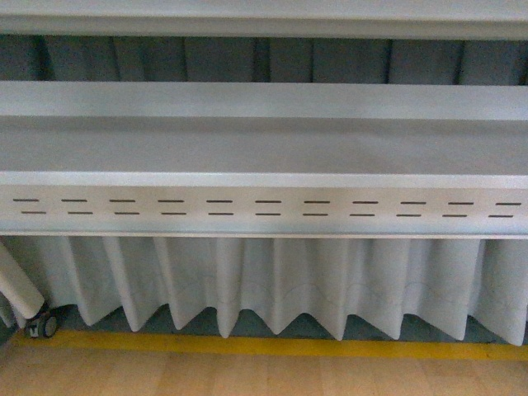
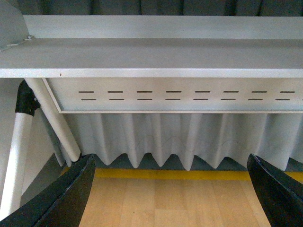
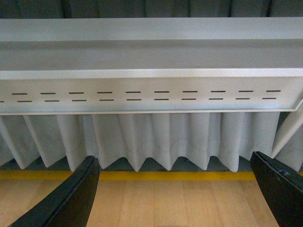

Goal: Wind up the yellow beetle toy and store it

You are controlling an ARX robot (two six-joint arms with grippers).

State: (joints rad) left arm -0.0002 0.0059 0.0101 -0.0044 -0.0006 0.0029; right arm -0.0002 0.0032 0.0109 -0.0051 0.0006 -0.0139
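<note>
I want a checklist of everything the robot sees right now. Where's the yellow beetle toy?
Surface: grey table top, seen edge-on from low down; nothing visible on the part in view.
Job's things: yellow beetle toy, nothing seen in any view.
Clutter: nothing seen.
Grippers: left tool open, its dark fingers wide apart and empty; right tool open and empty too. Both hang above the wooden floor, facing the table.
Cables: nothing seen.
Surroundings: slotted metal panel under the table edge, pleated grey curtain below it, yellow floor stripe, white table leg, a caster wheel at the left.
</note>
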